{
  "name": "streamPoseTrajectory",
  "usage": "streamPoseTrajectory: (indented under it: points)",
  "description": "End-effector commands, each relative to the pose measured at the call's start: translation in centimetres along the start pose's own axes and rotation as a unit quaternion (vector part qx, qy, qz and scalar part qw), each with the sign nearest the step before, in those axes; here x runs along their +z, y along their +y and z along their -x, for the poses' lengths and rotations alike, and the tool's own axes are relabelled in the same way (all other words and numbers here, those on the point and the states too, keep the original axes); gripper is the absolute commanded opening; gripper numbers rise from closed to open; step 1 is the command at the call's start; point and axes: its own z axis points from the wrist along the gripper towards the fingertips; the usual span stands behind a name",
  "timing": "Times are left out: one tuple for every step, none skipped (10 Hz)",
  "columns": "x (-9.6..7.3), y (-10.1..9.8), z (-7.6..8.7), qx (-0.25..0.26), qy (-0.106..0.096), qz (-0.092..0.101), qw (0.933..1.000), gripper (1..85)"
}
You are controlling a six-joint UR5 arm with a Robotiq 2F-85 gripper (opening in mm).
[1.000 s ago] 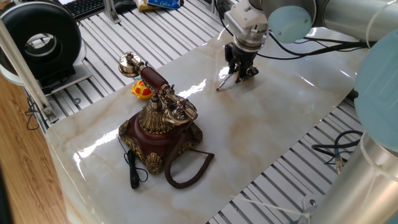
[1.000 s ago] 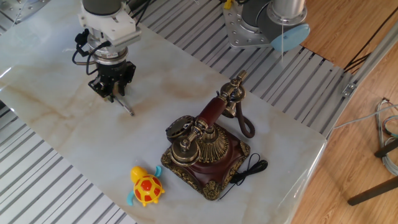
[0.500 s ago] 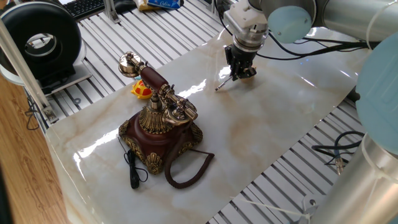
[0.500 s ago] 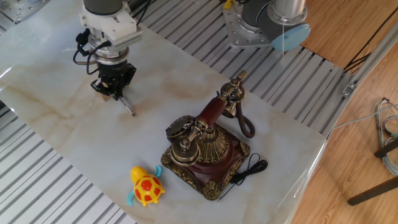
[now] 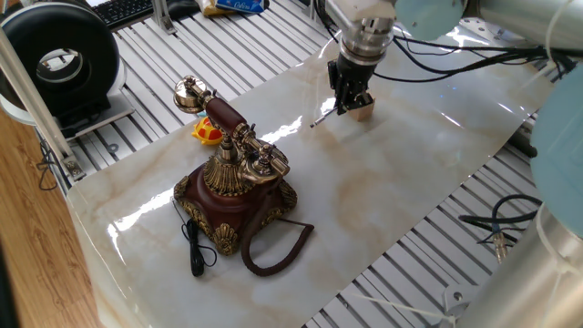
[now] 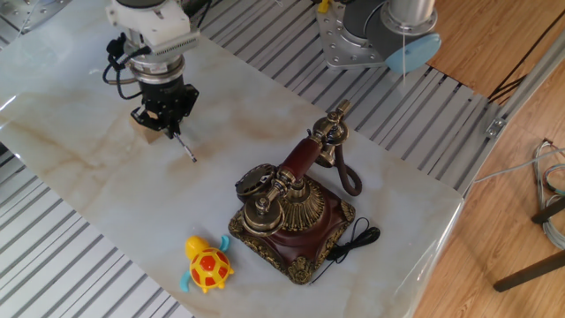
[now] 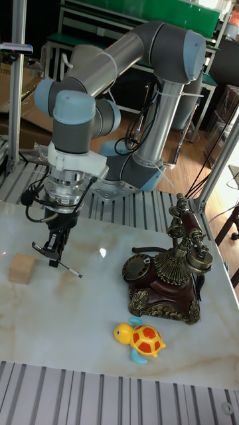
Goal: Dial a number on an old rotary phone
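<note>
The rotary phone sits on the marble table with its handset on the cradle, well apart from the gripper. The gripper hangs over the far end of the table, pinching a thin silver stylus that slants down toward the tabletop. A wooden block lies just beside it, and a toy turtle lies near the phone.

Red-brown and brass old rotary phone, yellow-orange toy turtle, pale veined marble table.

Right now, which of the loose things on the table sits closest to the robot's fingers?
The small wooden block, right beside the fingers; the yellow toy turtle and the rotary phone lie much farther off.
</note>
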Motion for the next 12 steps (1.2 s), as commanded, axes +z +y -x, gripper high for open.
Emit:
streamPoseTrajectory:
  points:
    - [-1.8,0.3,1.1,0.035,-0.012,0.002,0.9993,1.3]
    - [-1.8,0.2,1.1,0.047,-0.011,0.001,0.9988,1.3]
    - [-1.8,0.4,0.6,0.059,-0.004,0.004,0.9983,1.3]
    - [-2.0,0.5,0.1,0.066,0.005,0.006,0.9978,1.3]
    - [-2.5,0.8,-0.3,0.079,0.013,0.007,0.9968,1.3]
    - [-3.1,0.8,-0.6,0.085,0.02,0.006,0.9961,1.3]
    - [-3.4,1.0,-0.8,0.087,0.023,0.008,0.9959,1.3]
    - [-3.4,0.3,-0.8,0.072,0.022,-0.005,0.9971,1.3]
    - [-3.4,-0.2,-0.5,0.062,0.017,-0.013,0.9979,1.3]
    - [-3.4,0.0,0.2,0.06,0.002,-0.01,0.9982,1.3]
    - [-3.4,0.1,0.8,0.059,-0.008,-0.006,0.9982,1.3]
    - [-3.4,0.2,0.8,0.059,-0.007,-0.005,0.9982,1.3]
